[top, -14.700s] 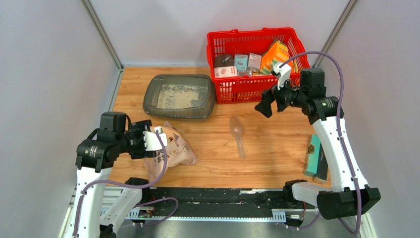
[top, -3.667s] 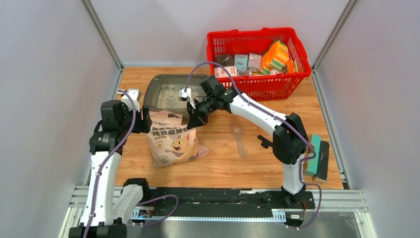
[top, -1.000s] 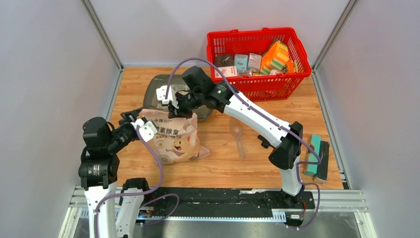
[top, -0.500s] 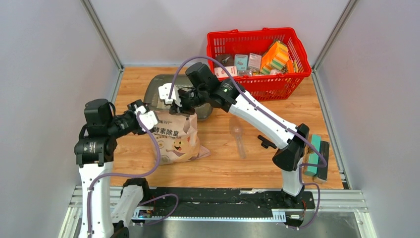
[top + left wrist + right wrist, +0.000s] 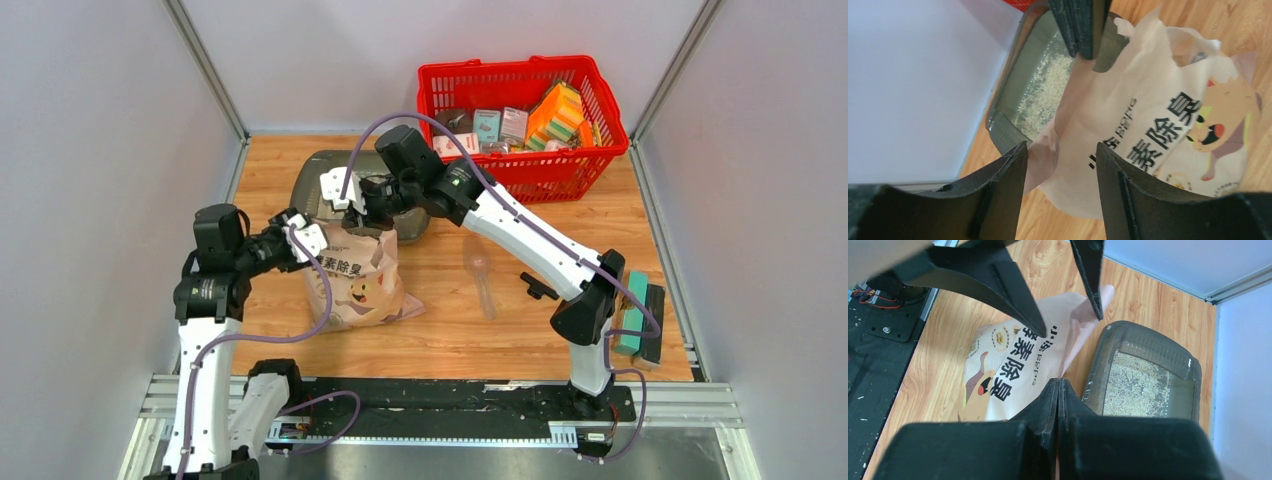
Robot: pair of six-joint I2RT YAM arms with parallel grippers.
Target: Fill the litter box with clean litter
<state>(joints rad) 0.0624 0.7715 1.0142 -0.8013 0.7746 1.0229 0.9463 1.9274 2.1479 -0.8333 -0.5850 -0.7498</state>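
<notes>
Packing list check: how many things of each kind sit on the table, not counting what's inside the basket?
litter box: 1
litter bag: 1
scoop: 1
red basket: 1
teal box: 1
black item: 1
Total: 6

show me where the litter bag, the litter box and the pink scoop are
litter bag (image 5: 355, 285): top view, printed front panel
litter box (image 5: 1154, 353): right wrist view, ridged inner wall
pink scoop (image 5: 477, 262): top view, its bowl

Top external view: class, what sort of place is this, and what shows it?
Probably a robot test cell, not a home: plain grey walls box in a wooden table, with a litter box, litter bag and red basket as props.
</notes>
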